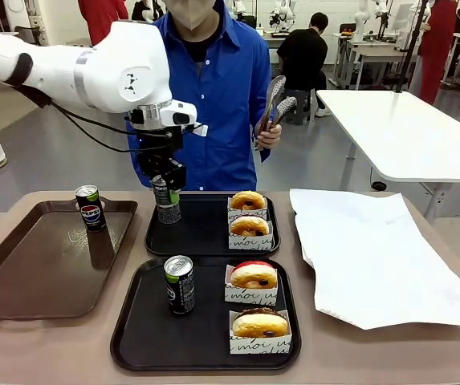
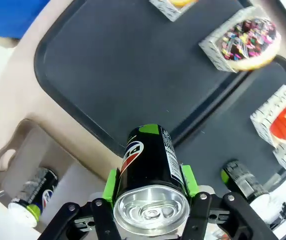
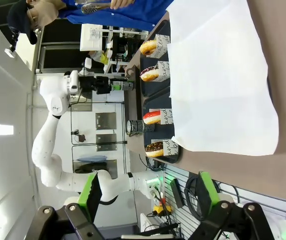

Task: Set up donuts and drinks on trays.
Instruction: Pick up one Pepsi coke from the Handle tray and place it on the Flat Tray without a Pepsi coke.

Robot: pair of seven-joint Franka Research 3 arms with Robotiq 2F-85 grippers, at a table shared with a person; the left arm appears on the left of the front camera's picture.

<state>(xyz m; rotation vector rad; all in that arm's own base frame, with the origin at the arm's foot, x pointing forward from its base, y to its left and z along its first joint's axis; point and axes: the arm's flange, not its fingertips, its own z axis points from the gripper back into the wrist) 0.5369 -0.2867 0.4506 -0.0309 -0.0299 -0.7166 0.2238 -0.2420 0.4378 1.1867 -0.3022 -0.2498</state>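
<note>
Tabletop [image 1: 21,345]: beige-brown. Directly on it: glossy brown tray [image 1: 29,273] at left, two black trays [image 1: 205,333] in the middle, one behind the other. White paper sheet [image 1: 374,257] at right.

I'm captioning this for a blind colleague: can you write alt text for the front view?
The left gripper holds a can upright at the far black tray, which carries two sleeved donuts. The near tray has a can and two donuts; a Pepsi can stands on the brown tray.

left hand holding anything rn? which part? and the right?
The left hand grips a Pepsi can by its sides just below the top rim, green pads on opposite sides, over the far black tray. The right hand is open, holding nothing.
</note>
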